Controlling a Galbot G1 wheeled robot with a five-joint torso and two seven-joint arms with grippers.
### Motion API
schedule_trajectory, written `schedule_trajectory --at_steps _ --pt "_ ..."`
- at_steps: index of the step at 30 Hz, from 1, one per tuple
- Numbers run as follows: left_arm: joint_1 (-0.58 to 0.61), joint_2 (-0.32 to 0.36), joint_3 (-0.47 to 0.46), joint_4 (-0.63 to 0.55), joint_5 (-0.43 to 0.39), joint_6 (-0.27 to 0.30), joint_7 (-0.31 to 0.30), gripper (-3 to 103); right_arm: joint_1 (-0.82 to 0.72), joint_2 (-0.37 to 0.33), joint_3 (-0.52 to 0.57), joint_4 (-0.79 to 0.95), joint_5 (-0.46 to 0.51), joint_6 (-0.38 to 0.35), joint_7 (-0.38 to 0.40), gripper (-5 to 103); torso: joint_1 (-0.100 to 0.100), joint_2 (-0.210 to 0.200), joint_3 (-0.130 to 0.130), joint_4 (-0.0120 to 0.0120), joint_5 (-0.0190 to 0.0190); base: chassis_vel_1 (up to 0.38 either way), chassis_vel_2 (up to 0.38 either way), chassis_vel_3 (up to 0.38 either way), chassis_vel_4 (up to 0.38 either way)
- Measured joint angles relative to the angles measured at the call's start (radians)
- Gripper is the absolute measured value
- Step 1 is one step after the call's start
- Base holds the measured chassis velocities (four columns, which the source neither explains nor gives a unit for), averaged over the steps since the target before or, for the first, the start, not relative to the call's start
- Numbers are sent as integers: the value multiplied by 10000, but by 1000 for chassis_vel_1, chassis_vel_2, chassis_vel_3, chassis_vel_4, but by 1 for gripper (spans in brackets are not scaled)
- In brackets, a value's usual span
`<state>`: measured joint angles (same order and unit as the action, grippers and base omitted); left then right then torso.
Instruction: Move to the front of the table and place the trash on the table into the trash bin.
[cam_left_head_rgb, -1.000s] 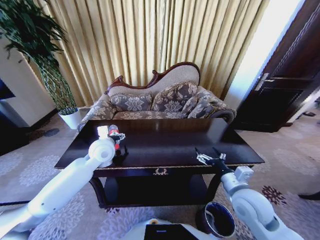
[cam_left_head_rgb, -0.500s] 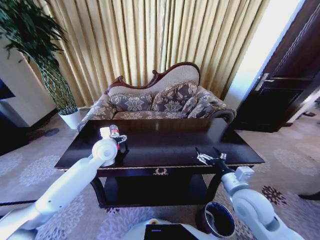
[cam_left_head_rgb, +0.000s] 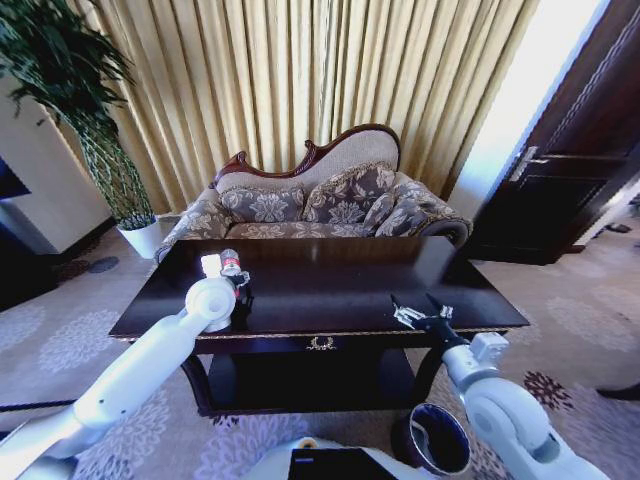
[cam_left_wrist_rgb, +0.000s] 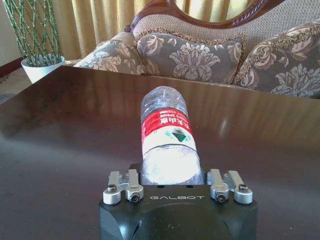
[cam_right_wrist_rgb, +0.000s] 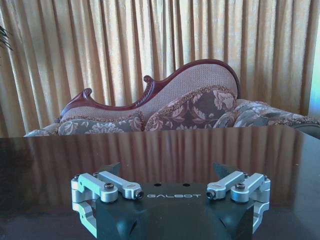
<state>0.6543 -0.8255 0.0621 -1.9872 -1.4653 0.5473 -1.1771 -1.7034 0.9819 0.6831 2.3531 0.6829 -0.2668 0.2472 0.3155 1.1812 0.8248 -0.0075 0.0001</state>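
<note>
Dark glossy tabletop (cam_left_head_rgb: 330, 285): left gripper (cam_left_head_rgb: 240, 293) clenched on the bottle (cam_left_wrist_rgb: 167, 140), right gripper (cam_left_head_rgb: 420, 316) spread empty; trash bin (cam_left_head_rgb: 436, 438) not yet reached.

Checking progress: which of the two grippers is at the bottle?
The left gripper, with the red-labelled bottle right before it on the table, left side; the right gripper hangs open at the front right, empty.

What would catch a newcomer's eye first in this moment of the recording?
The clear plastic bottle with its red label, lying on the dark glossy table right in front of the left gripper. Next, the right gripper, open above the table's front right edge, with the dark trash bin on the carpet below it. Behind stands an ornate floral sofa against gold curtains.
</note>
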Motion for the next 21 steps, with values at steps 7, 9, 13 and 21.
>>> schedule_trajectory --at_steps 7,9,13,21 --pt "769 694 -222 430 5970 -754 3694 35 321 -701 94 443 1105 -37 289 100 0 0 0 1 -3 0 0 0 0" --pt "908 806 -311 521 6875 -1038 4257 33 472 -894 95 495 1495 -64 393 100 0 0 0 3 -4 0 0 0 0" --pt "1392 1175 -590 667 8947 -2078 5870 33 1716 -2161 -138 554 3634 -174 865 100 1 -1 1 2 -3 0 0 0 0" --pt "2192 1713 -1293 399 11090 -3663 8093 33 4487 -4082 -1922 -152 6362 -186 91 100 1 -1 1 5 -1 0 0 0 0"
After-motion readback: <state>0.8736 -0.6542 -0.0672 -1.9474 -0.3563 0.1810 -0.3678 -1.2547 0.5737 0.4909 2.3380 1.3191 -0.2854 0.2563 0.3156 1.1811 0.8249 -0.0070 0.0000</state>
